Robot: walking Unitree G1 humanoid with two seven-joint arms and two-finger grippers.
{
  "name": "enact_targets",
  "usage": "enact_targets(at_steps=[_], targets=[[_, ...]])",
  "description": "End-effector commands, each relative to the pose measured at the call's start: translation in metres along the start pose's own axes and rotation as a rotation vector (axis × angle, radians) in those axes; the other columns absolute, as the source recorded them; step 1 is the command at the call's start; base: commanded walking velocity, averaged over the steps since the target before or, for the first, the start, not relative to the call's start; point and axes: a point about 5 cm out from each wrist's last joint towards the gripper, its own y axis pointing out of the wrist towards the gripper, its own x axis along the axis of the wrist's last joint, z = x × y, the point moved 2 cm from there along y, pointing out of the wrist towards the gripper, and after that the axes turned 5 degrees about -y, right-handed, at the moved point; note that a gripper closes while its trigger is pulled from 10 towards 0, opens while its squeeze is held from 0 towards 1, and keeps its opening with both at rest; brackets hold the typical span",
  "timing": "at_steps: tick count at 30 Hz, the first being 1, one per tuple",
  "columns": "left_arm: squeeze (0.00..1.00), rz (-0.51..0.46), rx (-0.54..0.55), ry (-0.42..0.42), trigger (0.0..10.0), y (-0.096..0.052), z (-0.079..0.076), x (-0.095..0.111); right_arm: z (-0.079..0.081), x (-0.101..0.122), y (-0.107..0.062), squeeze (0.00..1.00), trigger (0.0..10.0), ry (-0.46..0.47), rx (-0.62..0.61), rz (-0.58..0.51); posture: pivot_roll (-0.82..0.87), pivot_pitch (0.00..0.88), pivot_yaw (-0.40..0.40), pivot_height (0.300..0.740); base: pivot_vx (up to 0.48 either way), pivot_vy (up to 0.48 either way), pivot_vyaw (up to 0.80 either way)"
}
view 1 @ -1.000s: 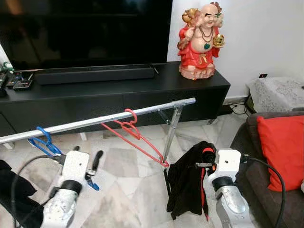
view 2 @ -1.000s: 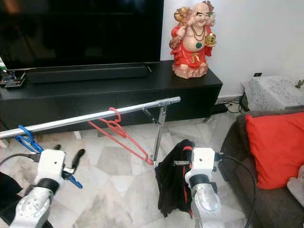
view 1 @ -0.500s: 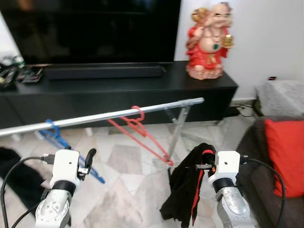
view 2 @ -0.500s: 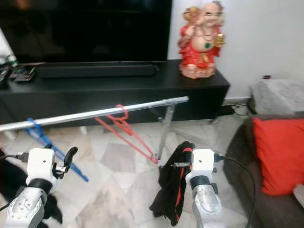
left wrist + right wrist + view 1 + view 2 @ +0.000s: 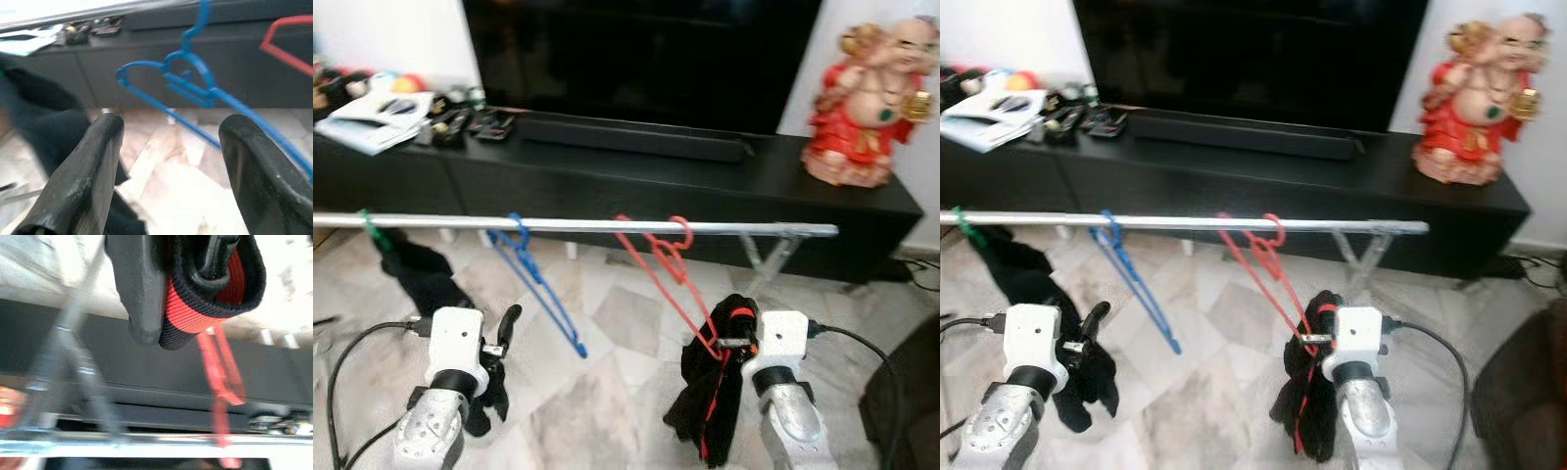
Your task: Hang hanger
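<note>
A silver metal rail (image 5: 607, 225) runs across before the black TV cabinet (image 5: 607, 181). The left gripper (image 5: 168, 161) hangs below it with fingers spread, holding nothing, near the blue plastic hanger (image 5: 540, 289) hooked on the rail. The red plastic hanger (image 5: 668, 269) also hangs there. The right gripper (image 5: 181, 308) pinches a black-and-red garment (image 5: 715, 392), beside the red hanger's lower end.

Right gripper (image 5: 736, 328) buried in black garment (image 5: 710, 392); statue (image 5: 867, 103) cropped; rail (image 5: 122, 443) blurred.

Marbled tile floor (image 5: 607, 392), black TV cabinet (image 5: 607, 181), white wall (image 5: 401, 34)
</note>
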Motion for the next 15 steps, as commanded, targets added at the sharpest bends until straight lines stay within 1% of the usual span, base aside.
enact_targets(at_steps=[1,5,8,15], targets=[[0.0,0.01,-0.024,-0.016,10.0,-0.001,-0.004,0.0,-0.003,0.001,0.001,0.0,10.0,-0.002,-0.009,-0.011,0.04,0.067,-0.007,0.74,0.0,0.0,0.0],[0.0,0.023,-0.043,-0.026,10.0,0.001,-0.007,-0.002,-0.004,-0.001,0.001,0.0,10.0,0.001,-0.014,-0.002,0.04,0.063,-0.005,0.74,0.0,0.0,0.0],[0.0,0.028,-0.066,-0.032,10.0,0.003,-0.013,-0.004,-0.003,-0.002,0.001,0.0,10.0,-0.001,-0.012,0.004,0.04,0.058,-0.004,0.74,0.0,0.0,0.0],[0.0,0.05,-0.087,-0.041,10.0,0.006,-0.018,-0.008,-0.003,-0.007,0.0,0.0,10.0,-0.006,-0.017,0.026,0.03,0.058,-0.005,0.74,0.0,0.0,0.0]])
